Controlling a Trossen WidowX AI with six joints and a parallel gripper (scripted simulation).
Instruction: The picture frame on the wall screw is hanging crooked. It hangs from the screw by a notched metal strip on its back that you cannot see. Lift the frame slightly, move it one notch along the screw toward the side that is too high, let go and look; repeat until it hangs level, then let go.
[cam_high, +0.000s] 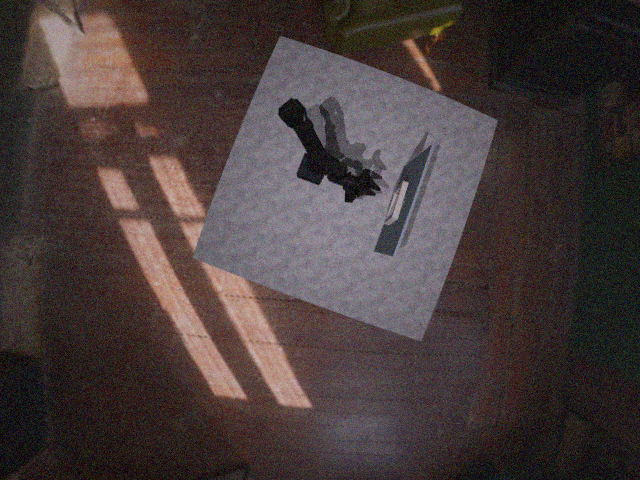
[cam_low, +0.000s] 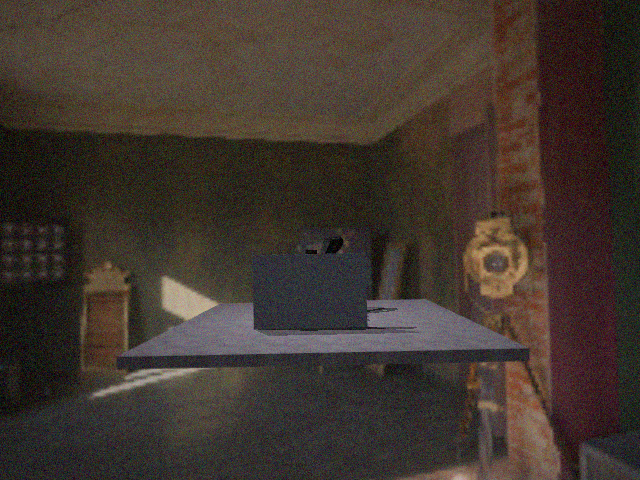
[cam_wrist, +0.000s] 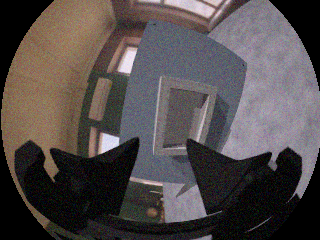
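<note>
From left in top view: arm (cam_high: 310, 142) (cam_low: 334, 244) reaches toward panel (cam_high: 416, 170) (cam_low: 310, 291) (cam_wrist: 182, 50) | gripper (cam_high: 379, 188) (cam_wrist: 163, 142): fingers apart, nothing held, short of frame | picture frame (cam_high: 400, 201) (cam_wrist: 159, 117): on panel's near face; probably light, stiff, maybe slippery; I would pinch its border gently, not the middle.

The top view looks steeply down from high above the table (cam_high: 289, 232) (cam_low: 413, 341). The exterior view faces the panel's (cam_high: 413, 180) (cam_low: 310, 291) (cam_wrist: 185, 55) back from near table height. The wrist view looks closely past the fingers at its front. All three share panel and table.
</note>
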